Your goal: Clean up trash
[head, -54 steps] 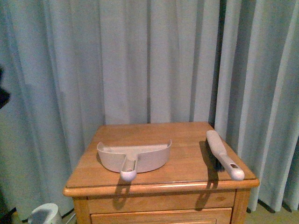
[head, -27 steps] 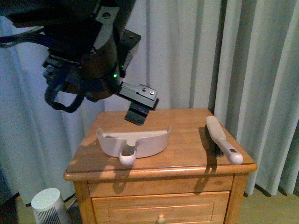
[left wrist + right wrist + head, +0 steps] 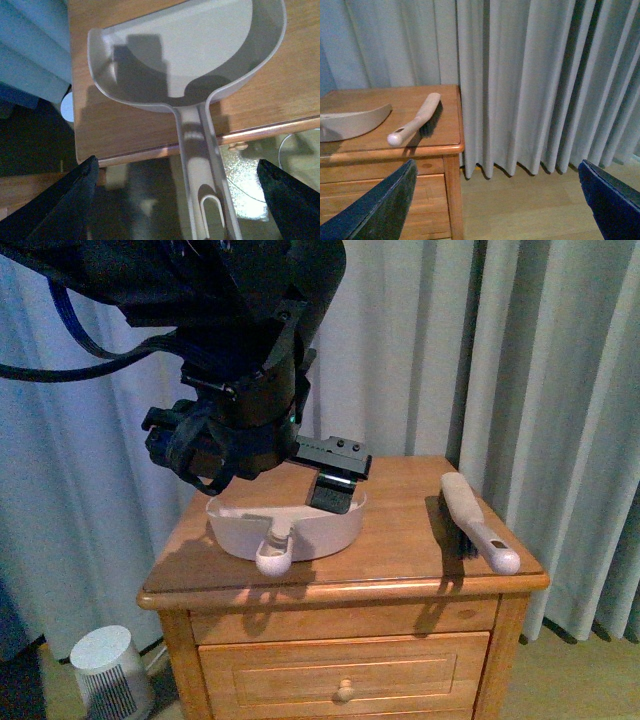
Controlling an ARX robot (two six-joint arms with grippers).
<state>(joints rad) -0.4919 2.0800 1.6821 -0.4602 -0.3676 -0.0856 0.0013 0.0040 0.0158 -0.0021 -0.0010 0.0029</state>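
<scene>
Left fingers (image 3: pixel 65 210) lowered over dustpan (image 3: pixel 300 535) | spread, flanking handle (image 3: pixel 200 150)

The left arm (image 3: pixel 230 350) is a bulky black housing of rounded casings. A blue cable (image 3: pixel 75 320) and thin black ones loop off it toward 9 o'clock. A small green light (image 3: pixel 290 420) glows on the wrist. At 4 o'clock a dark grey bracket (image 3: pixel 335 450) carries two screws. The left gripper (image 3: pixel 176 165) has black, tapered wedge fingers (image 3: pixel 55 205). The right gripper (image 3: pixel 496 165) has similar ones, bluish-black.
</scene>
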